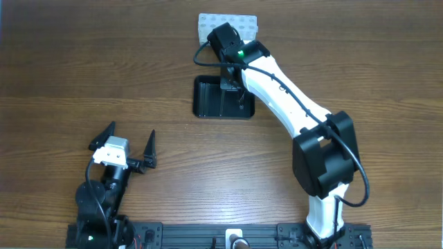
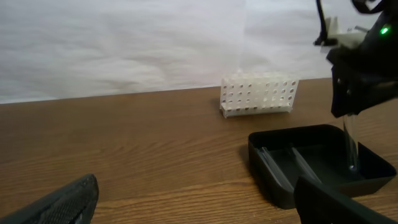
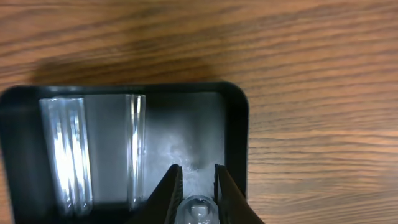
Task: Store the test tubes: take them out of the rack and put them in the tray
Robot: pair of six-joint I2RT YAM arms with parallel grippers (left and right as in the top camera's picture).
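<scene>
Test tube [image 3: 198,208] of clear glass is hanging upright between the fingers of the right gripper [image 3: 196,171]. Its lower end is reaching down inside the black tray [image 2: 273,180]; whether it is touching the floor I cannot tell. The jaws are standing only narrowly apart and are pinching the tube near its top. Three other tubes [image 3: 65,149] are lying flat side by side in the tray. The held one is hovering over the bare strip of floor beside them, toward the tray's 3 o'clock wall in the top view. So the step in hand, as I am judging it, is the placing of a fourth tube, and it is coming close to its end.

The next move is asking for care. An upright tube that is simply let go is likely to tip and knock the lying ones. The wrist is therefore needing to lean the tube down, parallel to its neighbours, before the fingers are opening. After that the arm is needing to rise clear of the tray wall.

The white rack [image 1: 204,31] is sitting at 12 o'clock of the tray, near it but apart; if any tubes are standing in it I cannot tell. The left gripper [image 1: 131,130] is resting at about 8 o'clock of the tray, well apart, with its jaws spread wide and holding nothing.
</scene>
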